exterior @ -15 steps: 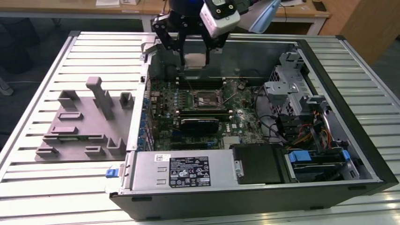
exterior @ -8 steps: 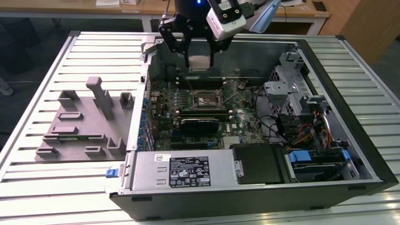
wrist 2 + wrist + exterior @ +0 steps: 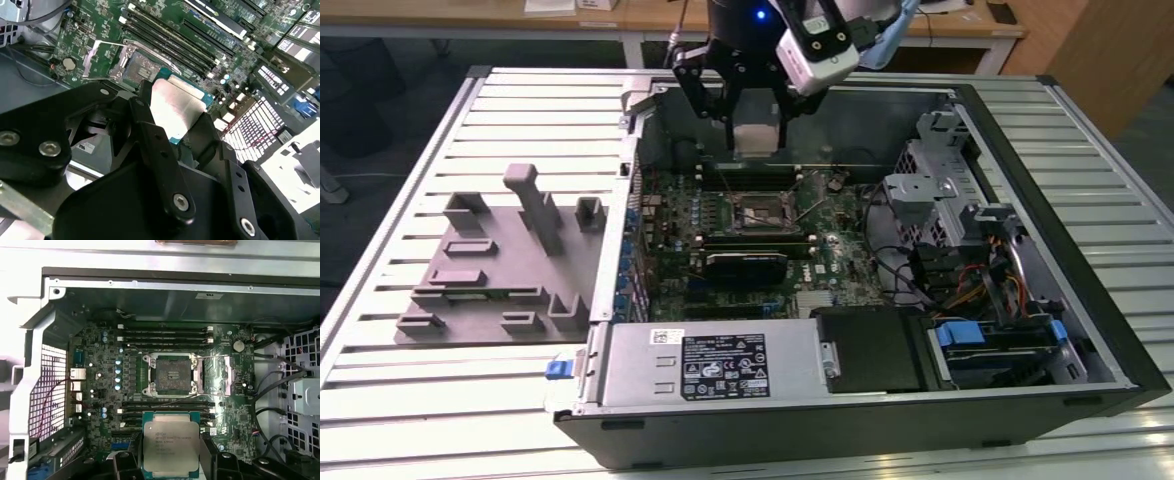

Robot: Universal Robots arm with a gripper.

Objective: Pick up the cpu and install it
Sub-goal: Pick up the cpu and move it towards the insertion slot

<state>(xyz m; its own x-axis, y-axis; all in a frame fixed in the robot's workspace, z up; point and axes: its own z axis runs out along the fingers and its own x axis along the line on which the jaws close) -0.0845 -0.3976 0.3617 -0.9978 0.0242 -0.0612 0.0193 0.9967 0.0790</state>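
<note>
— while my gripper [image 3: 758, 138] is clamped on the cpu [image 3: 171, 444], i hold it by two opposite edges, metal plate showing in the first wrist view.
— where is it hanging?
— over the motherboard [image 3: 95, 380], inside the open case [image 3: 854, 435], near the bare socket [image 3: 172, 376] but apart from it.
— how will it handle?
— light, stiff and thin, i'd judge; slick on top, likely delicate underneath. edges are the right hold, never the faces. the grey fixture tray [image 3: 494, 270] sits outside the case, on the exterior view's left.
</note>
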